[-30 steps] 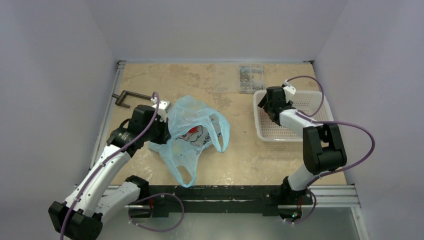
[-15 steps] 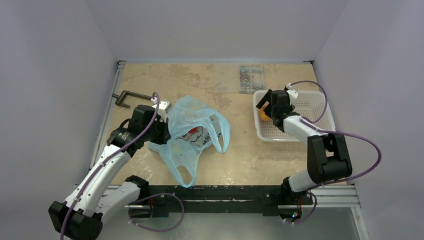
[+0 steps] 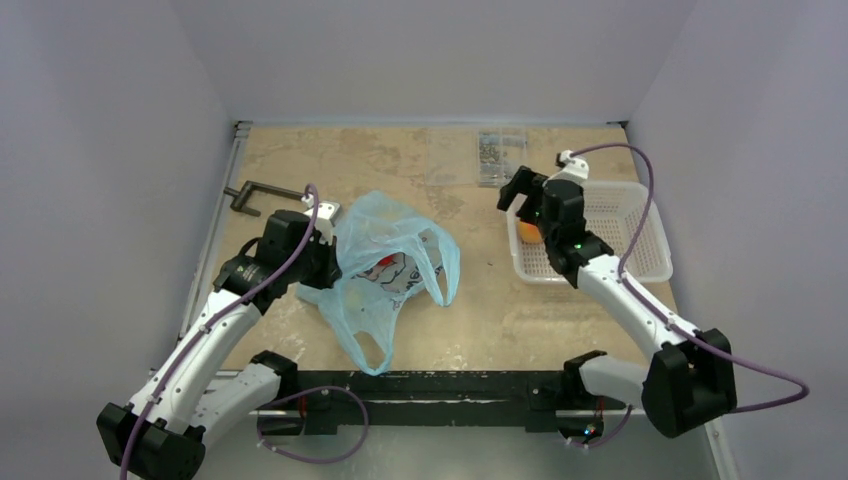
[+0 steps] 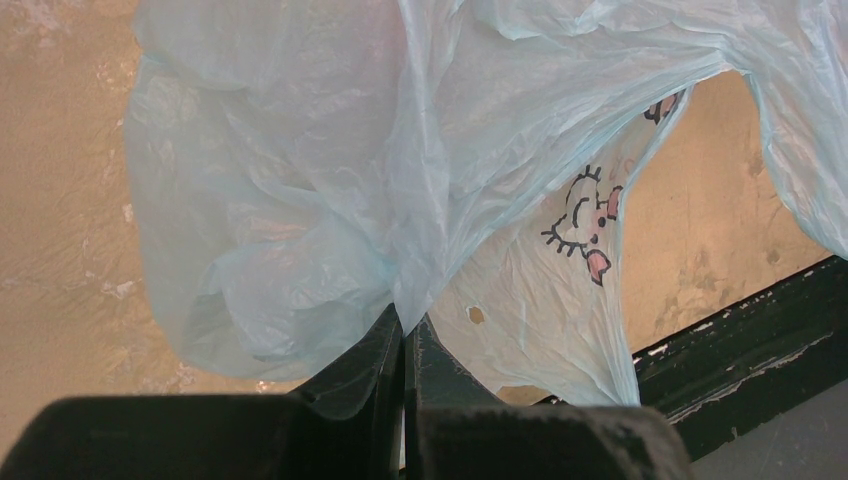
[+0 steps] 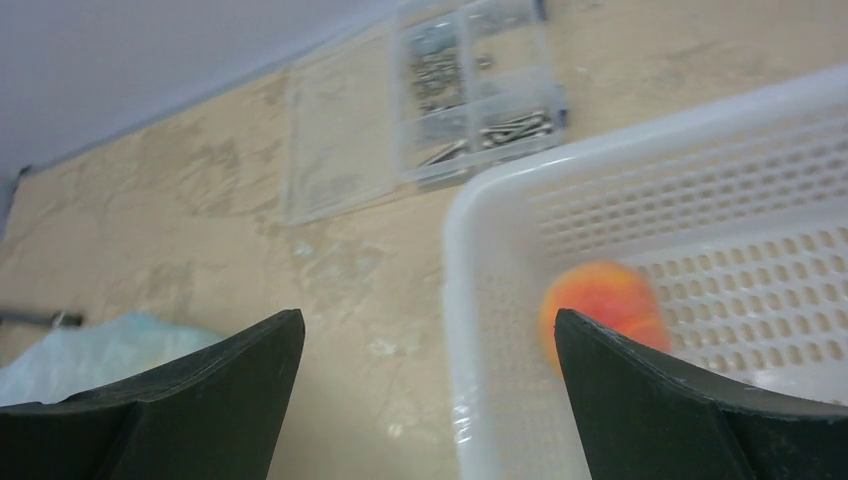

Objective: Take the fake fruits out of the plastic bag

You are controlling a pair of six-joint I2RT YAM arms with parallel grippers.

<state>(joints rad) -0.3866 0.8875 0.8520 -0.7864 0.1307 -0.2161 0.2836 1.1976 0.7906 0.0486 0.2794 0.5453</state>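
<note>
The light-blue plastic bag [image 3: 395, 250] lies at the table's left middle, its mouth held up. A red fruit [image 3: 384, 261] and a yellowish shape [image 3: 353, 291] show through it. My left gripper [image 3: 322, 262] is shut on a fold of the plastic bag [image 4: 300, 200] at its left edge, jaws pressed together [image 4: 403, 328]. The peach-orange fruit [image 3: 527, 232] lies by the middle of the left side of the white mesh basket [image 3: 600, 274]. My right gripper [image 3: 520, 192] is open and empty above the basket's left rim [image 5: 455, 300], with the peach fruit [image 5: 597, 305] just inside its right finger.
A clear compartment box of screws [image 3: 502, 156] sits at the back, also in the right wrist view [image 5: 480, 90]. A black metal clamp [image 3: 255, 195] lies at the back left. A black rail [image 3: 430, 385] runs along the near table edge.
My right gripper has risen out of the basket and swung left over its rim, open. The peach fruit now lies uncovered in the basket. The left arm and bag have not moved.
</note>
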